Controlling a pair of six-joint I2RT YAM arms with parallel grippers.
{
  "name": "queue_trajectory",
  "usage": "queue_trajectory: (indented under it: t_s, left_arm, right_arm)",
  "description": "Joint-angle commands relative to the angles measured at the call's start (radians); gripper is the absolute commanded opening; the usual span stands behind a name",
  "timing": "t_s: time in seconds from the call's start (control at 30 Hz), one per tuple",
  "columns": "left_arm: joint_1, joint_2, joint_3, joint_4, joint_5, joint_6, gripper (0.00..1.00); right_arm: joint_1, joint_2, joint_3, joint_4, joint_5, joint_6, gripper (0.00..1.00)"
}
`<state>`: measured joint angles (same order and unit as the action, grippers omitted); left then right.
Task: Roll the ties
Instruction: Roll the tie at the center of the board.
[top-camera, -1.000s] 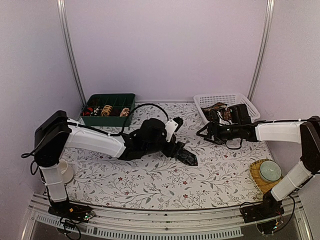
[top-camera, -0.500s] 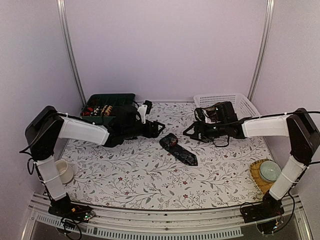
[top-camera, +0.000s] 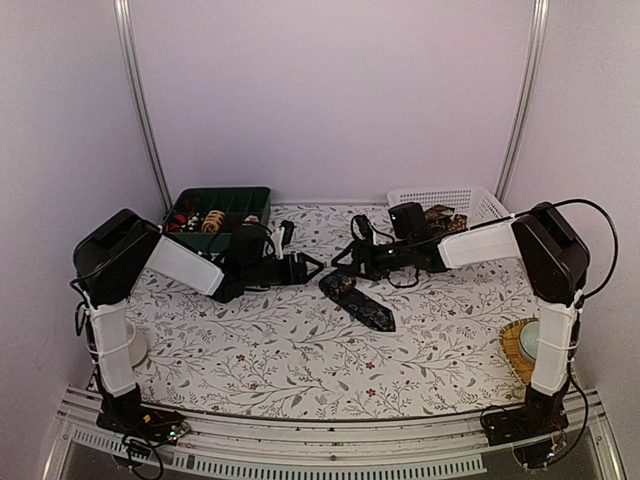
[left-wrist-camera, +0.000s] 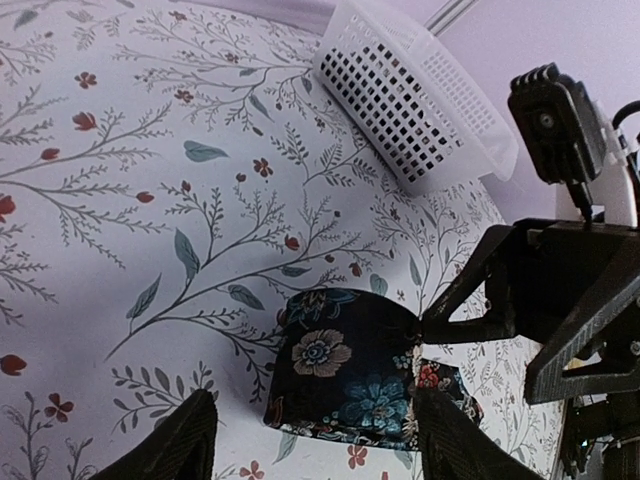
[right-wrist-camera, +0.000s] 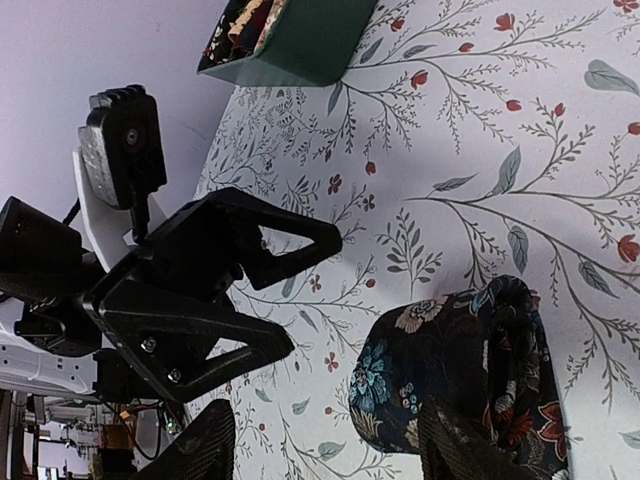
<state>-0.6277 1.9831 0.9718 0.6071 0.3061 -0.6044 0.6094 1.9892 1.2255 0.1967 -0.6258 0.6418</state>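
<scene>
Right arm swung inward: left tool (top-camera: 312, 267) and right tool (top-camera: 342, 263) now nearly tip to tip, jaws spread, gripping nothing. Dark floral tie (top-camera: 358, 300) on surface (top-camera: 300, 350) just ahead of both. Tray (top-camera: 205, 239) behind left tool: coiled ties (top-camera: 212, 220). Basket (top-camera: 480, 200) behind right tool: loose ties (top-camera: 440, 213)

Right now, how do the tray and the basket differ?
Tray is dark green, solid-walled; basket is white mesh. Tray sits far left, basket far right. Tray holds coiled ties; basket holds loose ties. Both sit at the table's far edge.
</scene>
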Motion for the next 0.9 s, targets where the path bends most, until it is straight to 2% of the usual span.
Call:
queue_trajectory:
  t_s: [0.0,0.33,0.87]
  left_arm:
    - [0.025,0.051,0.009,0.051,0.053,-0.044,0.68]
    - [0.034,0.116,0.043,0.082,0.145,-0.075,0.69]
    - [0.028,0.238,0.12,0.145,0.291,-0.126,0.72]
  right_arm:
    - [0.021,0.108,0.069,0.022,-0.027,0.019,0.62]
    - [0.025,0.134,0.032,-0.058,0.005,-0.007,0.61]
    - [0.022,0.133,-0.063,-0.071,0.026,-0.042,0.61]
